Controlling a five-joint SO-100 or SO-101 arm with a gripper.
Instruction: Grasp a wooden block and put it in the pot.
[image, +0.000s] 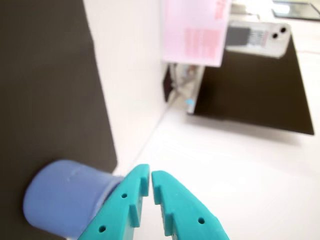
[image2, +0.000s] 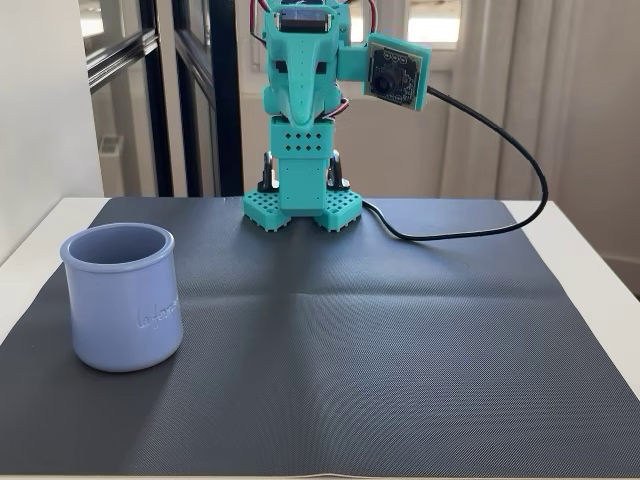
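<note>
The periwinkle-blue pot (image2: 122, 296) stands upright on the left front of the black mat (image2: 350, 340). In the wrist view the pot (image: 65, 197) shows at the lower left, beside the fingers. My teal gripper (image: 150, 176) is shut with nothing between its fingers. In the fixed view the arm is folded up over its base at the back of the mat, with the gripper (image2: 300, 108) pointing forward and far from the pot. The wooden block is out of view in both views. The inside of the pot is partly hidden.
A black cable (image2: 480, 215) runs from the wrist camera (image2: 396, 68) down across the back right of the mat. The arm's base (image2: 300, 205) stands at the mat's back edge. The wrist view shows a phone (image: 257, 37) and a pink sheet (image: 195, 32) beyond the white table.
</note>
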